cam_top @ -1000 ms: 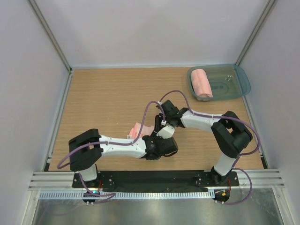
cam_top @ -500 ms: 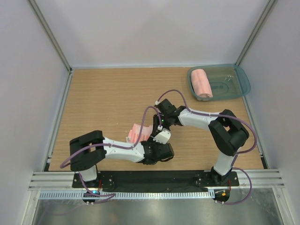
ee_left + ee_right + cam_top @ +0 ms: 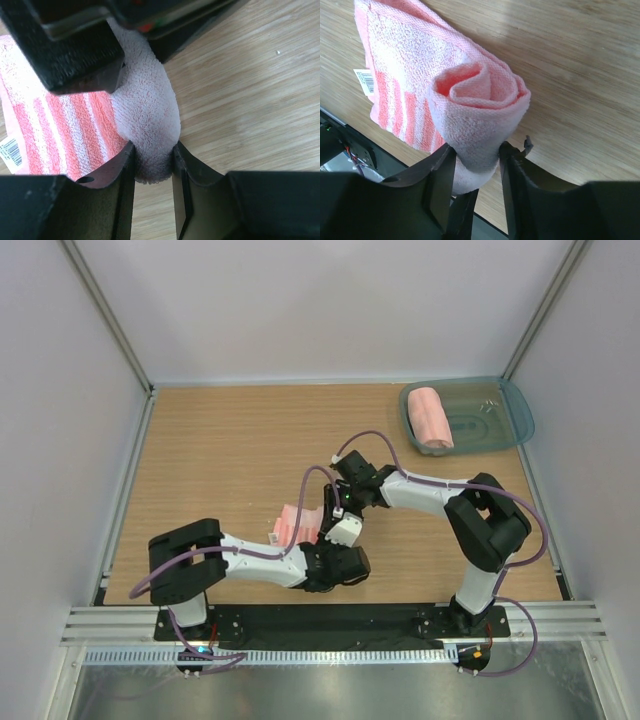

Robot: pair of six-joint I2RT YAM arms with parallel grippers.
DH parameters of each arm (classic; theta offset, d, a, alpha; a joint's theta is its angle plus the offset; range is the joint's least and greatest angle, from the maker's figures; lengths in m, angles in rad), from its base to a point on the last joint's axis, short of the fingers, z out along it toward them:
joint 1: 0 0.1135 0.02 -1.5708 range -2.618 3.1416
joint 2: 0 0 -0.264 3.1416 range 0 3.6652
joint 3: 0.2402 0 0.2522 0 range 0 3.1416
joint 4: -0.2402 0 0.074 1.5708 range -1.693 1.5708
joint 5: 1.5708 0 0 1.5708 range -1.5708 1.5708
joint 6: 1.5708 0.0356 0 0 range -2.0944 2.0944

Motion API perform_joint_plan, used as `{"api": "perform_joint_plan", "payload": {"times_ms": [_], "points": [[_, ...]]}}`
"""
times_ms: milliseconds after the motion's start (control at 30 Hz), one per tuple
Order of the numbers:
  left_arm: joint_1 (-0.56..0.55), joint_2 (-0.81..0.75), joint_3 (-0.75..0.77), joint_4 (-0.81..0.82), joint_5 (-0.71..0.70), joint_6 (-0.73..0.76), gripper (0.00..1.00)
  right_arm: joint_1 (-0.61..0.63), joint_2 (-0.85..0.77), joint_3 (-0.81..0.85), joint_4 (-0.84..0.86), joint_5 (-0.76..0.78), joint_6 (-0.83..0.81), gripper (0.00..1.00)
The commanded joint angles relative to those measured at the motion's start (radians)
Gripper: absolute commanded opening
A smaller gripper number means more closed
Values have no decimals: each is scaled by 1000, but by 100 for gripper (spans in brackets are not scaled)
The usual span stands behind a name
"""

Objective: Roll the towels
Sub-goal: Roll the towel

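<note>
Two tools, one half-rolled towel

**Top external.** Both arms are brought together over the near middle of the bench (image 3: 220, 450). The left tool (image 3: 330, 558) and right tool (image 3: 340, 525) are crowded against the striped towel (image 3: 293, 523), of which a striped part and the label are shown. The plain towel (image 3: 432, 418) is seen already rolled and laid in the tub (image 3: 515, 415) at the far right corner, well apart from both tools. The first half of the task is therefore judged done.

**Left wrist.** The left tool (image 3: 152, 161) is narrowed onto the end of the roll of the striped towel (image 3: 147, 115), both inner faces touching the cloth. The unrolled, striped part is spread flat to the left, with a barcode label (image 3: 11, 151) at its edge. The grip is judged to be there so that one end of the roll is kept from springing loose.

**Right wrist.** The right tool (image 3: 475, 161) is being opened to release the other end of the striped towel (image 3: 480, 100), whose spiral is plainly shown above the fingertips. The loose tail and its label (image 3: 366, 81) are trailed up and left across the bench (image 3: 580, 75). More winding is judged necessary.
</note>
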State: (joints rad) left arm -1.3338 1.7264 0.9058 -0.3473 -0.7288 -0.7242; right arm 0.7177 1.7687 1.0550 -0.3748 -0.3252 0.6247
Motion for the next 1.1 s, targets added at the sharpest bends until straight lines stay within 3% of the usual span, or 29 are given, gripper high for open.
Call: {"api": "perform_joint_plan", "payload": {"times_ms": [0,100,167,333,600,900,1067], "points": [[28,2,-53,7,58,-41,10,-3,-11,40,-39,1,-22,48],[36,-33,-85,39,89,-37,7,-36,-8,65,-59,11,-36,63],[42,-60,-126,92,114,-38,5,-67,9,95,-62,8,-49,65],[57,-149,-203,183,190,-43,4,-162,87,180,-87,-37,-77,65],[108,-289,-326,247,239,-80,0,-212,166,215,-85,-26,-85,60],[249,-517,-556,499,441,-176,0,-225,51,119,3,-12,-48,58],[334,-629,-706,654,526,-280,0,-227,-37,-4,193,-176,-2,60]]}}
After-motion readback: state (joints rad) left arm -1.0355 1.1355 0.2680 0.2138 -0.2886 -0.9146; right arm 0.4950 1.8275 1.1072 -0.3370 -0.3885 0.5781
